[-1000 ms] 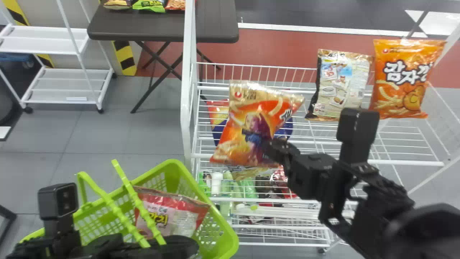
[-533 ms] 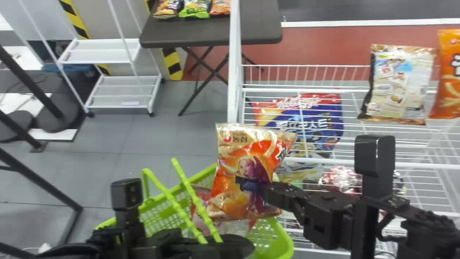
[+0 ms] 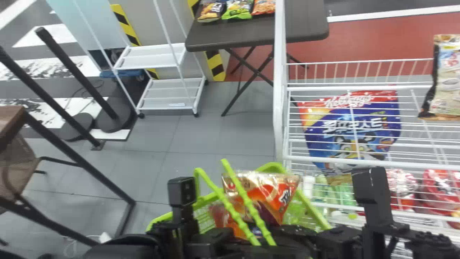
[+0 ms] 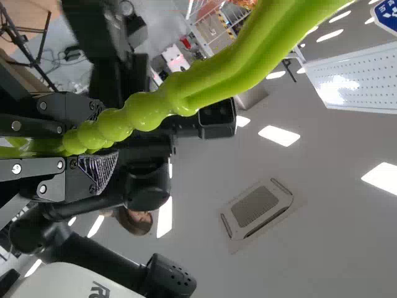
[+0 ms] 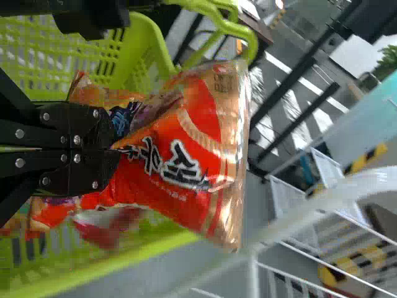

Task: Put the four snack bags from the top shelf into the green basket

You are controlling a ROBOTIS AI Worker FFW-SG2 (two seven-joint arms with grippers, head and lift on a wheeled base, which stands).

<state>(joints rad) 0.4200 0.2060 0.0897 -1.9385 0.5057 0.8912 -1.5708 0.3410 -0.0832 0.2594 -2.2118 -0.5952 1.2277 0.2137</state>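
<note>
Snack bag [image 3: 267, 190], orange, in the mouth of the green basket [image 3: 274, 167], seen past the handles [image 3: 252, 209]. Placing step in hand, by the look of it. Next move: lower it inside by the red pack [image 5: 108, 230], clear of the handles, then release. Long axis roughly near rim to far rim, tilt unclear; gold end points away from the robot, to the far rim. Right gripper [image 5: 116, 149] clamped on the bag; left gripper [image 4: 74, 146] clenched round the handles.
</note>
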